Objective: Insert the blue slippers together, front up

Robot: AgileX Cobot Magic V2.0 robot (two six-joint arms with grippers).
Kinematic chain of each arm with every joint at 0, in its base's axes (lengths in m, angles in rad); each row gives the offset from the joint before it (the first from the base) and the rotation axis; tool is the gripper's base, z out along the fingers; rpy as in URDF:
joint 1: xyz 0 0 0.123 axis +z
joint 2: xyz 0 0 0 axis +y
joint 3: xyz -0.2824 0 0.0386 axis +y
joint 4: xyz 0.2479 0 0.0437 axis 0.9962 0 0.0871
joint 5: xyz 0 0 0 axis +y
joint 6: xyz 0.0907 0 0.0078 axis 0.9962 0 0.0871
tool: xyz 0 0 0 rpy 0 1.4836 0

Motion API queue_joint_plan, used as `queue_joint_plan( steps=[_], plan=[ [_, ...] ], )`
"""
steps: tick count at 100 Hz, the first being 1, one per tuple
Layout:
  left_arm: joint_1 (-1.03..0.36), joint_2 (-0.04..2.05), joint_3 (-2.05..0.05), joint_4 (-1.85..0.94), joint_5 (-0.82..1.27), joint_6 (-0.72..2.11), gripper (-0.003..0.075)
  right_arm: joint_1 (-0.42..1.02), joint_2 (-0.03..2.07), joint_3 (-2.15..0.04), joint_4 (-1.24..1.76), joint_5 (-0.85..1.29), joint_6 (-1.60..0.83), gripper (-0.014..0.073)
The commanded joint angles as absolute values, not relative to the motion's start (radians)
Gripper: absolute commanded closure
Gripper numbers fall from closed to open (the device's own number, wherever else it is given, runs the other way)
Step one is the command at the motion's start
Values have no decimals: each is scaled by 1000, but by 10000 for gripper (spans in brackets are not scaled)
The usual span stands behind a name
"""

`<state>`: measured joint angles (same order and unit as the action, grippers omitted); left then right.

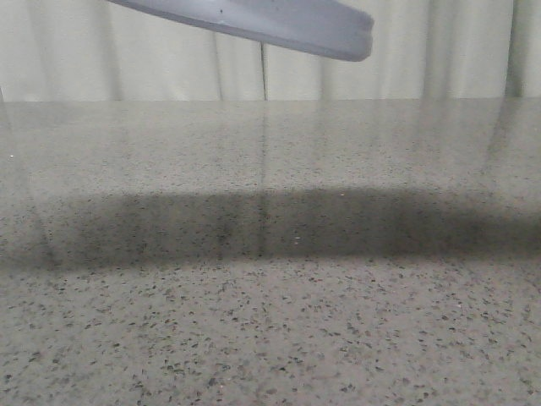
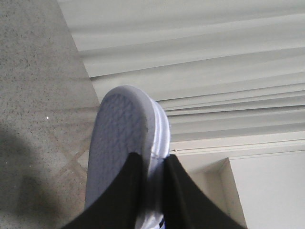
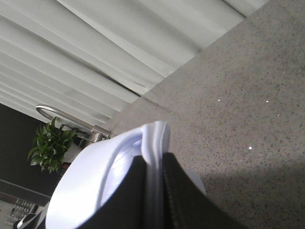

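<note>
Each tool is clamped on the edge of one of the blue slippers [image 1: 279,25], left tool [image 2: 151,164] and right tool [image 3: 153,164], both held high above the counter [image 1: 270,296], so mating depends on aligning their long axes.

The pale blue foam slippers [image 2: 125,143] have a matt finish; one sole carries a moulded zigzag tread. The grey speckled stone-look tabletop [image 1: 270,338] is smooth, faintly glossy. The black gripper fingers [image 2: 119,191] look matt. The white cloth curtain [image 1: 423,68] hangs pleated.
</note>
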<state>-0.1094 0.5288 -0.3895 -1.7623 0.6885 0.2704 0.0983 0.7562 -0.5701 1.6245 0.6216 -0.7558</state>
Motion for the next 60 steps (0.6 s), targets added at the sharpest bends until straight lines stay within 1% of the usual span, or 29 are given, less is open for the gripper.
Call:
queue_joint_plan(
  steps=[1,24,60],
  plan=[
    [-114,537,-426,-1861,805,253,705,107,785,-597,1709,810,-808,685],
    [-114,537,-426,-1861,804,251,705,107,816,-597,1770,905,-863,685],
    [-114,537,-426,-1861,797,239,705,107,816,-597,1814,933,-896,685]
  ],
)
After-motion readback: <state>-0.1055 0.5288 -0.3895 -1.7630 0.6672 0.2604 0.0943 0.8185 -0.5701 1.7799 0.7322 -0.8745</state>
